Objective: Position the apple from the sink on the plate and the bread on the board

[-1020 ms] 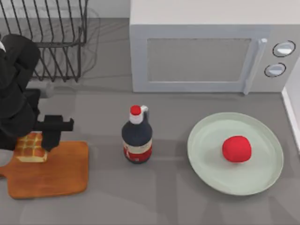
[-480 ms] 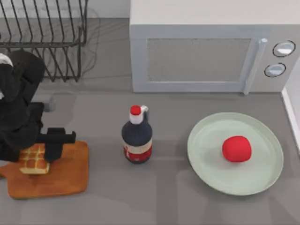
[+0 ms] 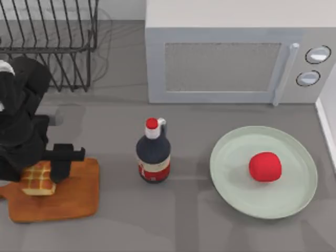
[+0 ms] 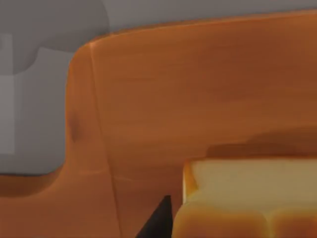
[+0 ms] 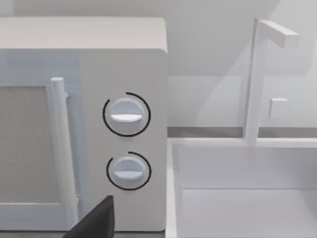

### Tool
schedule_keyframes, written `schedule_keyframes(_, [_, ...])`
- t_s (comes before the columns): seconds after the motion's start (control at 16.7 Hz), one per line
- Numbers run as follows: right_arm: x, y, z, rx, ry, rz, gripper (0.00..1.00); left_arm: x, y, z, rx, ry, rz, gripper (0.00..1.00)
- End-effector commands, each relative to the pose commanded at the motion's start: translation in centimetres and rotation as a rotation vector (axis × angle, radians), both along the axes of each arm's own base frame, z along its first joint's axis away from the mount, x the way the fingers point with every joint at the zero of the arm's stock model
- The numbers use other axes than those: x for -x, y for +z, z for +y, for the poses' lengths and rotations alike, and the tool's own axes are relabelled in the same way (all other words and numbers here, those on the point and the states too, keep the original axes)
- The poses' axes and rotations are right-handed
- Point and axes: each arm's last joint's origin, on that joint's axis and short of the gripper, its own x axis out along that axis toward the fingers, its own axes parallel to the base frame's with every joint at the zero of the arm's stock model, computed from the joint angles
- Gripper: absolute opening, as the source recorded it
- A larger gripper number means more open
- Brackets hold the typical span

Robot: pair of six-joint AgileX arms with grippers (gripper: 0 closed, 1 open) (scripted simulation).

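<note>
The red apple (image 3: 265, 167) lies on the mint-green plate (image 3: 231, 178) at the table's right. At the left, the golden bread (image 3: 37, 179) rests on the orange-brown board (image 3: 73, 197), near its handle end. My left gripper (image 3: 43, 172) is over the board and shut on the bread, one dark finger (image 3: 61, 167) against the loaf's right side. The left wrist view has the bread (image 4: 247, 198) low on the board (image 4: 188, 89) with a finger (image 4: 158, 224) beside it. Part of my right gripper (image 5: 95, 222) hangs by the microwave's dials.
A dark bottle (image 3: 153, 153) with a red cap stands mid-table between board and plate. A white microwave (image 3: 231, 58) fills the back, and a wire dish rack (image 3: 58, 42) sits at the back left. The white sink (image 5: 242, 193) with its tap lies right of the microwave.
My left gripper has carried the bread a little toward the table's front and down onto the board. In the last half second it barely moved. Apple, plate and bottle are unchanged.
</note>
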Motion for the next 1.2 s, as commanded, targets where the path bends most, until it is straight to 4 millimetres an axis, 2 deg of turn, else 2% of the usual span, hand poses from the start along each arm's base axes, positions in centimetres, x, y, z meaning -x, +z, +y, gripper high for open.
schedule_keyframes(0.42, [0.0,0.0,0.0,0.0,0.0,0.0,1.0,0.0,0.0,0.0,0.0,0.0,0.0,0.98])
schedule_keyframes(1.02, [0.0,0.0,0.0,0.0,0.0,0.0,1.0,0.0,0.0,0.0,0.0,0.0,-0.001,1.0])
schedule_keyframes(1.2, [0.0,0.0,0.0,0.0,0.0,0.0,1.0,0.5,1.1,0.3,0.013,-0.001,-0.066,1.0])
